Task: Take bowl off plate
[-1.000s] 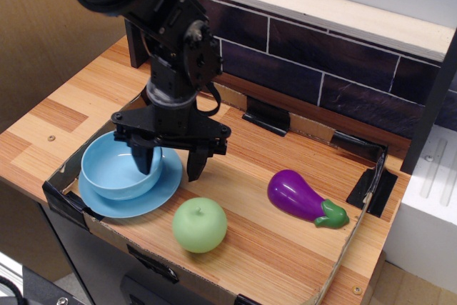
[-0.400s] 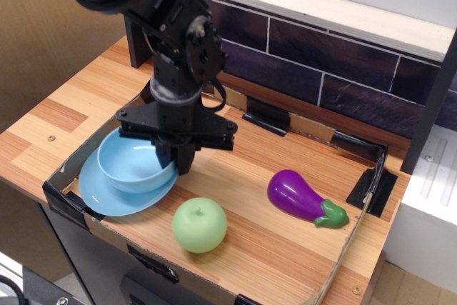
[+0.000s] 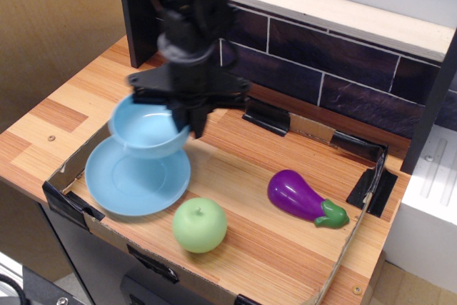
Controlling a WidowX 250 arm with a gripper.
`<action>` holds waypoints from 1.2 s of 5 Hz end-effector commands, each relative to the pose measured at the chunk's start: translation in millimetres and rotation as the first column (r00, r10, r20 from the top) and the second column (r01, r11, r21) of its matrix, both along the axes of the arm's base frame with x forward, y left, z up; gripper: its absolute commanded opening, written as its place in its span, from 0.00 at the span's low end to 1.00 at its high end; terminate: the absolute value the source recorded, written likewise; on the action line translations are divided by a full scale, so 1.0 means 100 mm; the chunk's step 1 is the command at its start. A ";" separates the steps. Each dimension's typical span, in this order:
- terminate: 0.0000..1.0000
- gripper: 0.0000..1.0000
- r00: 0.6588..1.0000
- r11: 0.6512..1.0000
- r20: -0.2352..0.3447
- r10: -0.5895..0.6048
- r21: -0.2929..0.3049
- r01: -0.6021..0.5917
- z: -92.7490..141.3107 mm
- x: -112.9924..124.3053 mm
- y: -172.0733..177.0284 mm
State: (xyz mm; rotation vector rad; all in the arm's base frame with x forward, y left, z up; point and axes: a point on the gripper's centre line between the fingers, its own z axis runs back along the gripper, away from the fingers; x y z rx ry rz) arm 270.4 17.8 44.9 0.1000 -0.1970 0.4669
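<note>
The light-blue bowl [image 3: 146, 128] hangs in the air, tilted a little, above the far side of the flat light-blue plate [image 3: 136, 180]. It no longer touches the plate. My black gripper [image 3: 187, 123] is shut on the bowl's right rim and holds it up. The plate lies flat on the wooden table at the front left, its middle bare. The fingertips are partly hidden behind the bowl's rim.
A green apple [image 3: 200, 225] sits just right of the plate near the front edge. A purple eggplant [image 3: 303, 197] lies to the right. A low black border [image 3: 68, 201] frames the work area. A dark brick wall [image 3: 321, 69] runs behind.
The gripper closed on the bowl's rim and lifted it up and to the right, off the plate. The plate shifted slightly and now lies bare.
</note>
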 end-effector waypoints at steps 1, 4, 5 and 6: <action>0.00 0.00 1.000 1.000 0.005 0.006 -0.006 -0.006 -0.02 0.40 -0.27; 0.00 1.00 1.000 1.000 -0.017 -0.013 -0.013 0.013 -0.13 0.48 -0.38; 0.00 1.00 1.000 0.999 0.004 -0.009 -0.044 0.009 -0.01 0.48 -0.37; 0.00 1.00 0.999 0.998 0.035 -0.004 -0.057 0.006 0.22 0.46 -0.39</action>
